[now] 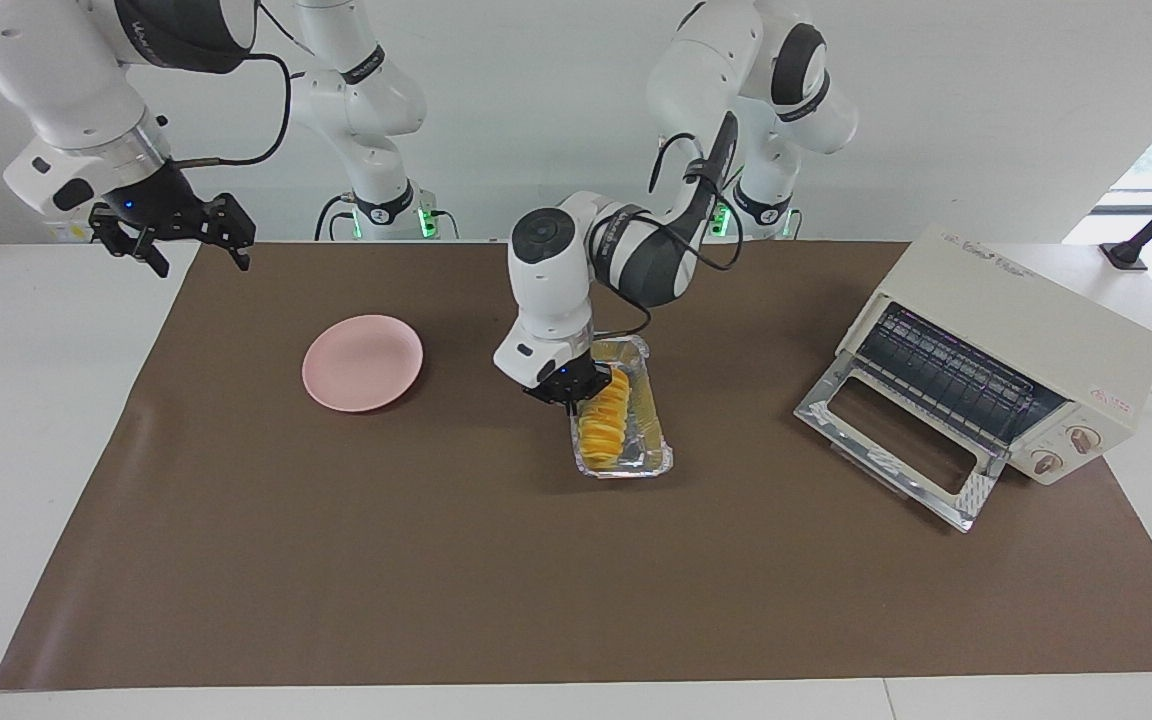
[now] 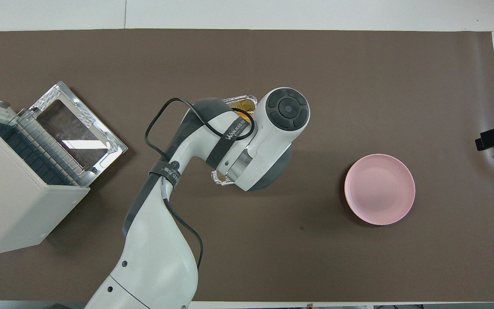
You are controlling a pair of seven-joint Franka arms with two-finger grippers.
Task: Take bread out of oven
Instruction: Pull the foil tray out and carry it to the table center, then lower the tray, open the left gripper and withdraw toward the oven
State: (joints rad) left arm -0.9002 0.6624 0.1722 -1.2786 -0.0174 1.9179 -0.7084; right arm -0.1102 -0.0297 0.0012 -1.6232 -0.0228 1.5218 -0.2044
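Note:
The golden-yellow ridged bread (image 1: 608, 418) lies in a crinkled silver foil tray (image 1: 628, 467) held just above the brown mat, mid-table, between the pink plate and the oven. My left gripper (image 1: 569, 397) is shut on the rim of the tray's long side, toward the plate. In the overhead view the left wrist hides the gripper; only the tray's ends (image 2: 241, 101) and a sliver of bread (image 2: 242, 114) show. The cream-white oven (image 1: 1026, 320) stands at the left arm's end with its glass door (image 1: 896, 440) dropped open and its rack bare. My right gripper (image 1: 176, 235) waits, open, raised over the mat's edge.
A pink plate (image 1: 363, 362) sits empty toward the right arm's end of the mat, also in the overhead view (image 2: 380, 189). The oven (image 2: 15, 193) and its open door (image 2: 79, 128) take up the left arm's end. The brown mat (image 1: 436, 580) covers most of the table.

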